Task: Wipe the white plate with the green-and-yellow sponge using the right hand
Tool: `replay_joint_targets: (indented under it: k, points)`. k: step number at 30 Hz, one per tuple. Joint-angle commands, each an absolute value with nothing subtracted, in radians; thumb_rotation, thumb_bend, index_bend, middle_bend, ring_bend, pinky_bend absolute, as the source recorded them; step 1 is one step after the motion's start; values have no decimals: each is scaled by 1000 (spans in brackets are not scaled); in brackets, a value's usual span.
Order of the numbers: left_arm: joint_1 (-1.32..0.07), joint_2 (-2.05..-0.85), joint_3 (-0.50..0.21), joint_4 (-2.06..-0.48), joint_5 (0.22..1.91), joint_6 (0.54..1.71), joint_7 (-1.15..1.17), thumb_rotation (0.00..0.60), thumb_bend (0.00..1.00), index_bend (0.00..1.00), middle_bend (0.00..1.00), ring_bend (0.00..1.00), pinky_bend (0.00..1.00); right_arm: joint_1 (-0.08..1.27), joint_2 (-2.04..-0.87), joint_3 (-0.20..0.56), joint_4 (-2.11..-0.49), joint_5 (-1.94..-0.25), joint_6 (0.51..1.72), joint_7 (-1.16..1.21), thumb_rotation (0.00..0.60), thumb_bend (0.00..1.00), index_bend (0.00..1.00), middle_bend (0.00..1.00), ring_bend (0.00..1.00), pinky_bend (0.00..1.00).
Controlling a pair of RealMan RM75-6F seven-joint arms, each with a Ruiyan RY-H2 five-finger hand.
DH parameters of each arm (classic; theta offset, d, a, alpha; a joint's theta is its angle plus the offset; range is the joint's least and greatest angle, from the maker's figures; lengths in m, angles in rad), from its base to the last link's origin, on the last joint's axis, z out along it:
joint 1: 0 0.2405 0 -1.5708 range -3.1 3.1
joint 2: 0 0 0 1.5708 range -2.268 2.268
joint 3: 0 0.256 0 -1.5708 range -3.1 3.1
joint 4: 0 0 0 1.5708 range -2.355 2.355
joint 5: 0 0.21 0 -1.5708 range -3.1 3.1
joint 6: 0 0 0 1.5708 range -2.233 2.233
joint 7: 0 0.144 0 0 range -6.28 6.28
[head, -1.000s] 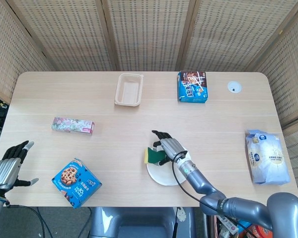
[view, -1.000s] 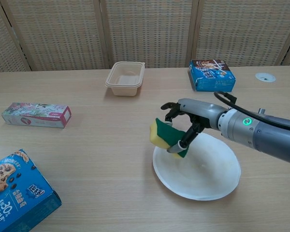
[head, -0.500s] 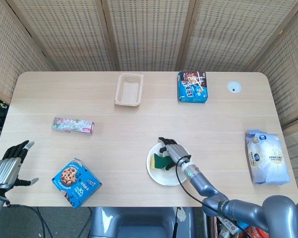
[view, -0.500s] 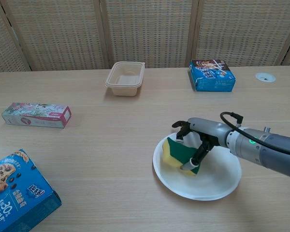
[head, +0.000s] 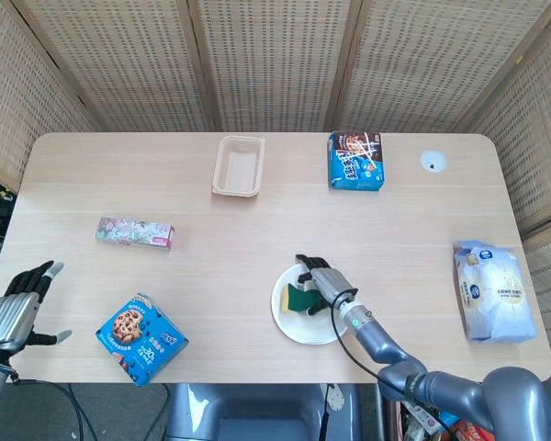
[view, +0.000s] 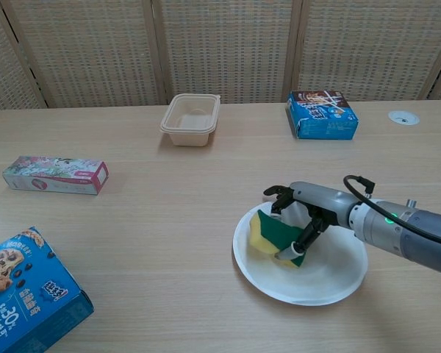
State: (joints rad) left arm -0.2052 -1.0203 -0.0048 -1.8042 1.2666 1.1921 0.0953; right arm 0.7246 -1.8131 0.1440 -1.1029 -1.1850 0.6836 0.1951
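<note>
- My right hand (view: 301, 215) pinches the green-and-yellow sponge (view: 273, 235) between thumb and fingers, with the other fingers arched over its top.
- The sponge sits inside the white plate (view: 331, 276), on its left part, yellow side toward the rim and green side up under my fingers. From the chest view it looks tilted, low edge on the plate; I cannot tell how much of its face is flat on the surface.
- The plate lies near the front edge of the table (head: 395, 230), well apart from everything else.
- I judge the sponge soft and light: it will squash under my fingers, so a hold across its two long sides, near the middle, should keep it from folding or twisting as I drag it.
- The plate looks thin, smooth and light, possibly a disposable one. Nothing holds it down, so heavy or sideways pressure could slide it across the table or tip its rim. Light downward pressure with short strokes seems the safer way.
- My left hand (head: 18, 308) hangs off the table's near left corner, fingers spread, holding nothing.
- Also on the table: a cookie box (head: 140, 337), a floral box (head: 134, 232), a beige tray (head: 239, 166), a blue snack box (head: 355, 160) and a white-and-blue bag (head: 496, 290).
</note>
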Motion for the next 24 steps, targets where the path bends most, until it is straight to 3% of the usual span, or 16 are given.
replay_joint_targets:
  k: [1,15,24]
  points:
    - [-205,-1020,-4,-1805,1268,1193,96,600,0,0,0,0,0,722,-1809,144,-1106,-1193,686,200,600,659,679,0,0,0]
    - [-202,-1021,3,-1809,1279,1196,99,600,0,0,0,0,0,740,-1670,201,-1335,-1264,752,194,600,658,679,0,0,0]
    - [-200,-1023,2,-1809,1280,1201,102,600,0,0,0,0,0,707,-1678,151,-1290,-1315,794,241,600,661,685,0,0,0]
